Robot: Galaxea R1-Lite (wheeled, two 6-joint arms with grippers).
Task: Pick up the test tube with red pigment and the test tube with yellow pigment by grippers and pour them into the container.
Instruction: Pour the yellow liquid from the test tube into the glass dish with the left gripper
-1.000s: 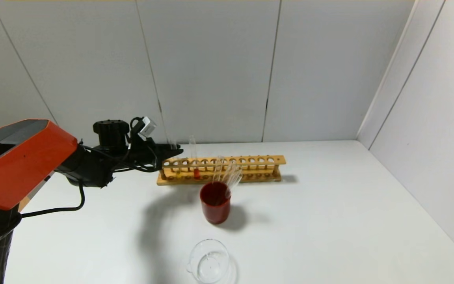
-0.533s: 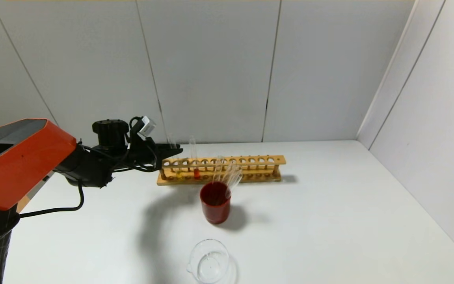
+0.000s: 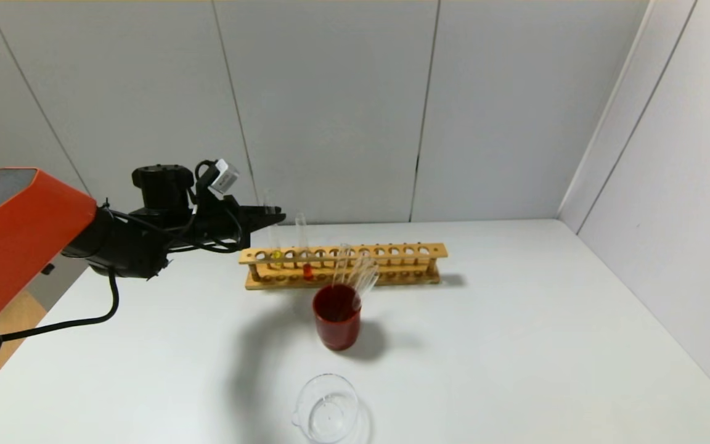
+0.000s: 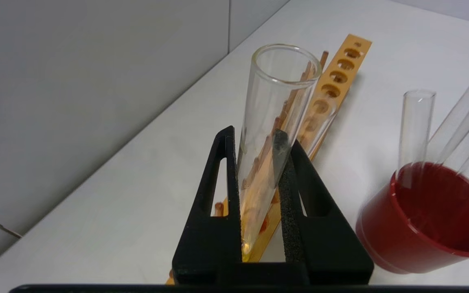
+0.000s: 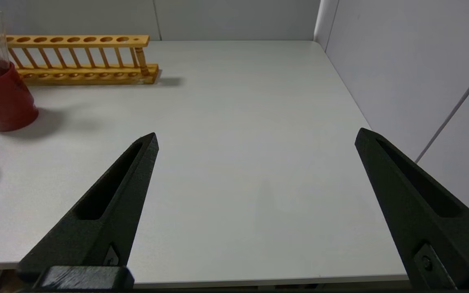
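only faintly seen, yellow tube sits clamped in left hand.

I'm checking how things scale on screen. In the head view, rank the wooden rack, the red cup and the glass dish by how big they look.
1. Wooden rack, clearly the widest.
2 and 3. Red cup and glass dish look about alike; the dish sits nearer the camera, so I won't rank them.

Rack: pale wood, smooth, matt. Tubes, including yellow-stained tube: clear glossy glass. Cup: dark red, probably plastic, slight sheen. Dish at the near edge: clear glass. Bench: white, smooth, matt. Left gripper: matt black plastic, rough grainy pads.
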